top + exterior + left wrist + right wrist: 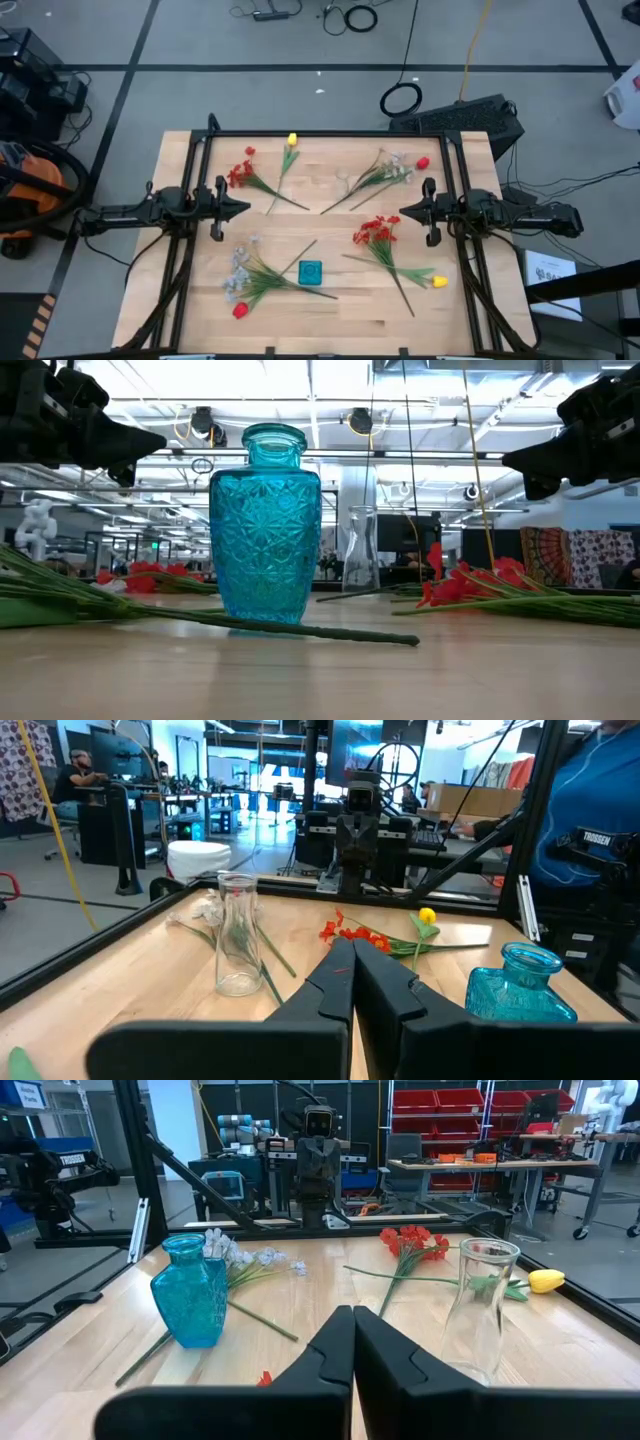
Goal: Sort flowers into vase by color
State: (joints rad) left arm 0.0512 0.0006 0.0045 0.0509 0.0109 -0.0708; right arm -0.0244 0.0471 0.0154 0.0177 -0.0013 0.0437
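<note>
Flowers lie flat on the wooden table in four groups. Far left are a red spray [240, 175] and a yellow tulip [291, 141]. Far right are a pale spray [393, 170] and a red bud [423, 162]. Near right are a red spray [376, 233] and a yellow tulip [438, 282]. Near left are a pale spray [240, 270] and a red bud [240, 311]. A blue glass vase [311, 272] stands upright near the middle, and a clear vase [238, 935] stands farther back. My left gripper [245, 208] and right gripper [403, 211] hover shut above the table, facing each other.
A black frame [330, 134] runs along the table's edges. One green stem [300, 628] lies in front of the blue vase's foot. Bare wood [325, 215] lies between the two grippers. Benches, racks and a person in blue [590, 810] show beyond the table.
</note>
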